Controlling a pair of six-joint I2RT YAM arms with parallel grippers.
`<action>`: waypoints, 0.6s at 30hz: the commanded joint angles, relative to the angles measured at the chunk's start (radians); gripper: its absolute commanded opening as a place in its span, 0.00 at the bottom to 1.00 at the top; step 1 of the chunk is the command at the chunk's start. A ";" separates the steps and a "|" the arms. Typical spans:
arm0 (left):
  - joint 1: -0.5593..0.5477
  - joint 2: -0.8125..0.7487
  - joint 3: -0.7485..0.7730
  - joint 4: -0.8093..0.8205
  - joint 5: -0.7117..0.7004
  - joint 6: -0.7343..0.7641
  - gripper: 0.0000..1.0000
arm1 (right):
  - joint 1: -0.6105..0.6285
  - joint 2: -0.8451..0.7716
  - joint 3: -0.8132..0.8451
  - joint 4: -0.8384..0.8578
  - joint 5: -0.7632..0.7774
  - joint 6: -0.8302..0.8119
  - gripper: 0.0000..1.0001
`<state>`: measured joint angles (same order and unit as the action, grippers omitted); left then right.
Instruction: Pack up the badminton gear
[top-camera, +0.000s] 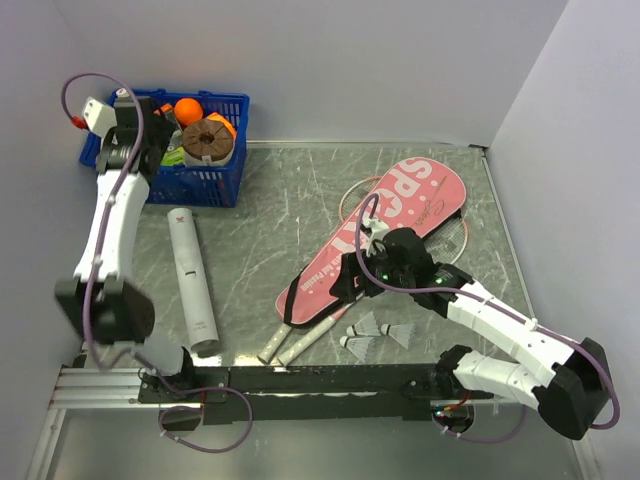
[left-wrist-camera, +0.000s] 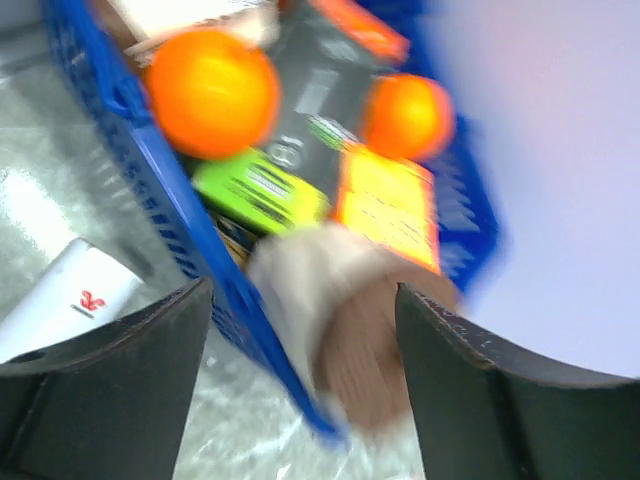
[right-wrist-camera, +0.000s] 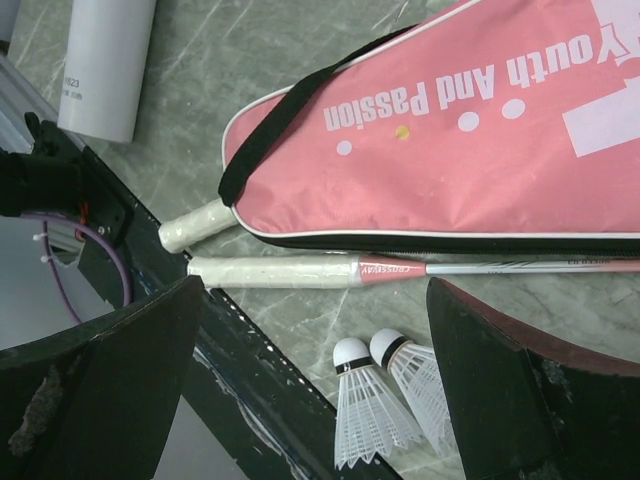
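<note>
Overhead and wrist views, badminton gear on the desk (top-camera: 270, 215).

Your left claw (top-camera: 158, 118) hangs over the blue basket (top-camera: 215, 182) at the far left corner. In its wrist view the fingers (left-wrist-camera: 110, 385) stand apart with nothing between them; the basket's contents below are blurred.

Your right claw (top-camera: 360, 268) sits over the narrow end of the pink racket bag (top-camera: 385, 232). Its jaws are spread wide and grip nothing.

The bag lies flat and diagonal at mid-desk, lettered "SPORT", wide end toward the far right.

Two rackets (top-camera: 295, 340) lie with their whitish handles pointing to the near edge. One handle comes out from the bag's narrow end. The other lies just beside the bag's edge, and its shaft runs along that edge. Thin hoops show on both sides of the wide part of the bag.

Three shuttlecocks (top-camera: 375, 333) lie grouped near the handles, to their right, close to the arm bases.

The white tube (top-camera: 190, 280) lies on its side, well apart from the bag, between the basket and the near edge.
</note>
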<state>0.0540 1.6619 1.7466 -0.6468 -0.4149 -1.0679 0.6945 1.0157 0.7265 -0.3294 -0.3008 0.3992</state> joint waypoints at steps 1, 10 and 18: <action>-0.083 -0.302 -0.158 0.097 0.028 0.242 0.85 | 0.010 -0.042 0.013 0.020 0.003 -0.014 1.00; -0.089 -0.559 -0.492 0.010 0.083 0.508 0.97 | 0.011 -0.083 -0.021 0.053 -0.023 0.009 1.00; -0.091 -0.577 -0.682 0.032 0.073 0.611 0.97 | 0.016 -0.092 -0.038 0.064 -0.029 0.009 1.00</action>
<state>-0.0372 1.1149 1.1225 -0.6369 -0.3489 -0.5541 0.6979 0.9463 0.6983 -0.3073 -0.3191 0.4038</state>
